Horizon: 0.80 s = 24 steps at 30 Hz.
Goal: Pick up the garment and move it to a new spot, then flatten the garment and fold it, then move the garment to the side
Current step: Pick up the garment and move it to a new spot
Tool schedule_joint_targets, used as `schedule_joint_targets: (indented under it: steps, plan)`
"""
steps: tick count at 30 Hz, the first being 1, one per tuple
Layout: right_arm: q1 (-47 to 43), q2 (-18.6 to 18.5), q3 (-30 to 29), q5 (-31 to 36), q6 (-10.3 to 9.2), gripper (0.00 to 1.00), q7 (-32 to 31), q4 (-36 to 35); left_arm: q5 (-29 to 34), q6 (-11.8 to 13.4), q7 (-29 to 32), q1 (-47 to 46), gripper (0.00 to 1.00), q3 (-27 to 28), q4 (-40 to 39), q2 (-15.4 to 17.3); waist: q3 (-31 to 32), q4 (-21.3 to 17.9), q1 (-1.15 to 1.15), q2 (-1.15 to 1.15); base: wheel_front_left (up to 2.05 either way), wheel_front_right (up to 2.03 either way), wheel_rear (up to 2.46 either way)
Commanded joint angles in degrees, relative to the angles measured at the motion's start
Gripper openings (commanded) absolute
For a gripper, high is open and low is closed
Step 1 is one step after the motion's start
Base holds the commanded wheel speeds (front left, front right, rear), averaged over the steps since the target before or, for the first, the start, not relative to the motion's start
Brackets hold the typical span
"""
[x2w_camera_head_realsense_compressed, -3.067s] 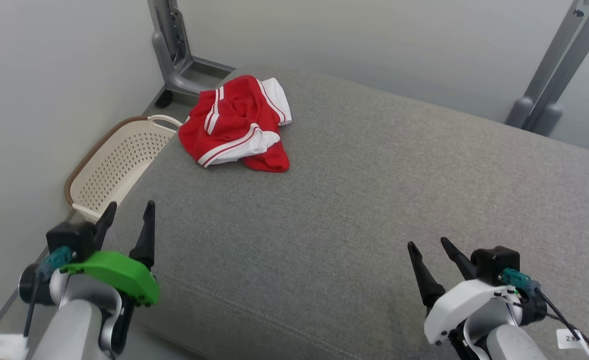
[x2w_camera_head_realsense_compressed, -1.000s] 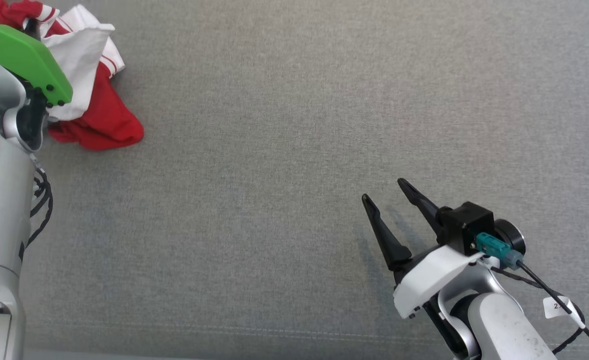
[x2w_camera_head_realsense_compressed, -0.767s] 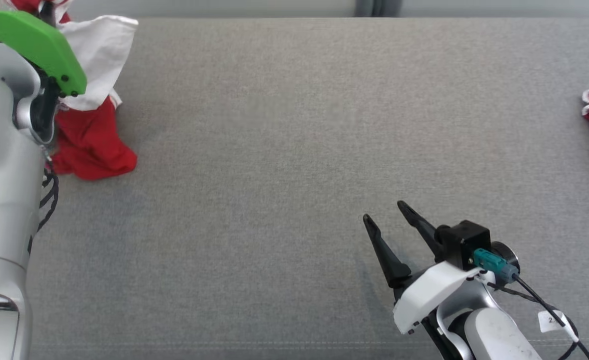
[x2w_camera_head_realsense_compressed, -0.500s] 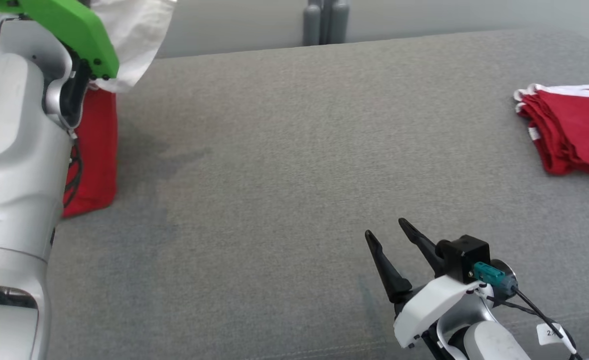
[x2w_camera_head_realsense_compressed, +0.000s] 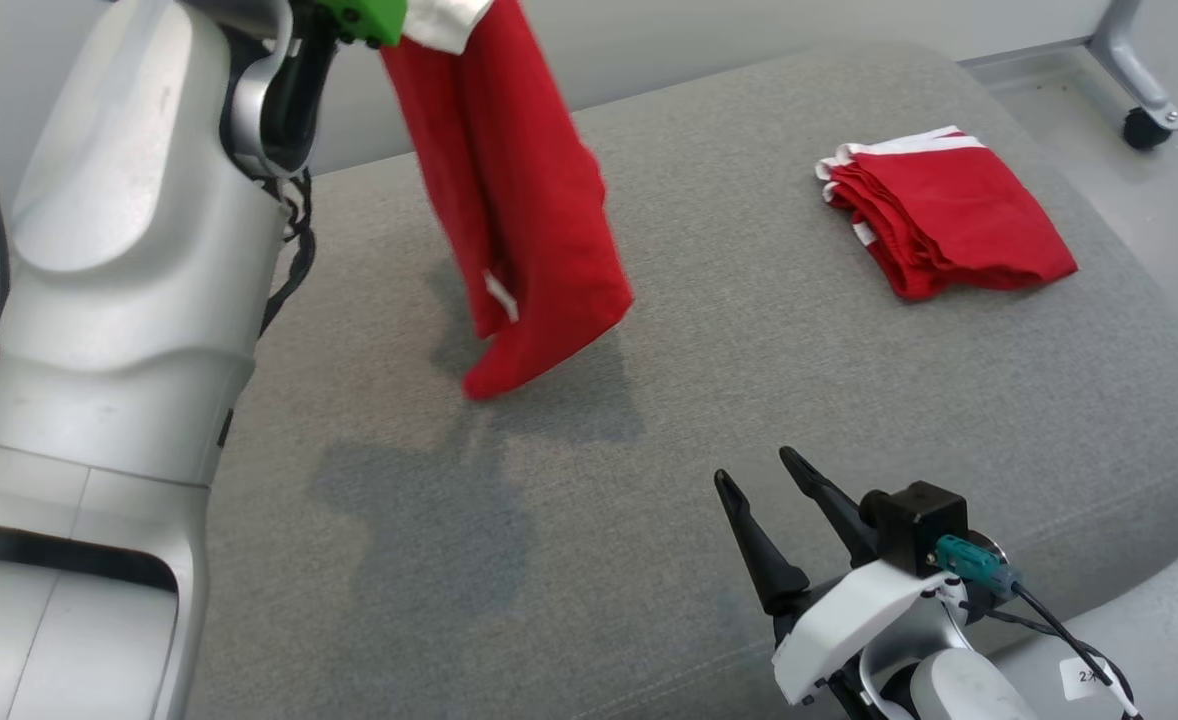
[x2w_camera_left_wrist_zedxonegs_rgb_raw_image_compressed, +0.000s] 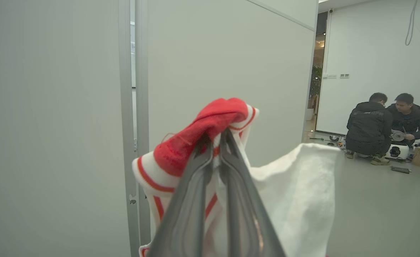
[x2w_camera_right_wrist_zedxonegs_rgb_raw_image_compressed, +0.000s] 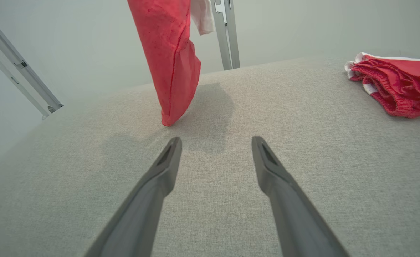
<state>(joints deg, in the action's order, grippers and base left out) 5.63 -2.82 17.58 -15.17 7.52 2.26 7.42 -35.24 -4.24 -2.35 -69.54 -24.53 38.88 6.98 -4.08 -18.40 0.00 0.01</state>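
"Red garment (x2w_camera_head_realsense_compressed: 509,230) – where's it rel. to the grippers?"
"Hanging from the left gripper (x2w_camera_left_wrist_zedxonegs_rgb_raw_image_compressed: 215,137), up high over the left half of the grey cushion (x2w_camera_head_realsense_compressed: 749,400). Jaws pressed together on a bunched bit of the red/white striped band, w/ a white panel flopping beside."
"Long axis?"
"Vertical. It hangs as a narrow red drape. Low tip looks to touch the cushion, can't be 100% sure."
"And the right gripper (x2w_camera_head_realsense_compressed: 752,466)?"
"Spread wide, empty, low over the cushion's near edge. Garment's low tip is ahead of it & to its left, apart. So the right arm's the nearer one to the free end."
"Next, imo?"
"Lay it down at a new spot, then prob. the right arm takes a low corner to spread it. Cloth's limp & doubled on itself, so it needs flattening."
"Anything else there?"
"One folded red pile (x2w_camera_head_realsense_compressed: 949,215) w/ white trim, far right, well apart."
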Motion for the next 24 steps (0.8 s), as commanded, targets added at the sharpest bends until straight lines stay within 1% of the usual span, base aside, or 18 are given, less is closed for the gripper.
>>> schedule_joint_targets:
  steps: [1,4,6,9,12,18,24]
  plan:
    - [0.45,-0.05,0.1,-0.5,-0.06,1.0,0.49,0.26,-0.26,0.16,-0.82,-0.9,0.0,0.34,-0.51,-0.18,-0.22,-3.06,0.0,-0.01,0.0,0.0,0.0]
    - [0.62,-0.04,-0.11,-0.34,-0.06,1.0,1.01,0.62,-1.81,0.26,-3.86,-0.68,0.0,0.99,-2.04,-1.82,-0.76,-3.37,0.0,-0.01,0.0,0.0,0.0]
    - [0.75,-0.04,-0.9,-0.18,-0.06,1.0,1.25,0.63,-2.97,0.64,-4.92,-0.09,0.0,1.09,-2.37,-2.64,-1.43,-2.71,0.0,-0.01,0.0,0.0,0.0]
    - [1.09,0.0,-1.25,-0.1,-0.06,1.0,1.62,0.71,-4.3,0.88,-5.47,2.76,0.0,0.32,-1.46,-3.27,-2.14,-0.95,0.0,-0.01,0.0,0.0,0.0]
    - [1.3,-0.04,-1.88,0.1,-0.06,1.0,1.69,0.66,-5.21,0.85,-6.22,6.2,0.0,-0.65,-0.15,-3.53,-2.84,1.85,0.0,-0.01,0.0,0.0,0.0]
    - [1.13,-0.04,-2.83,0.68,-0.06,1.0,1.55,0.46,-5.21,1.84,-8.84,16.38,0.0,-0.99,3.8,-1.49,-3.22,7.65,0.0,-0.01,0.0,0.0,0.0]
    - [-0.02,-0.06,-3.36,1.15,-0.06,1.0,0.77,0.53,-6.07,2.55,-10.34,26.19,0.0,-0.37,6.02,1.35,-1.84,11.74,0.0,-0.01,0.0,0.0,0.0]
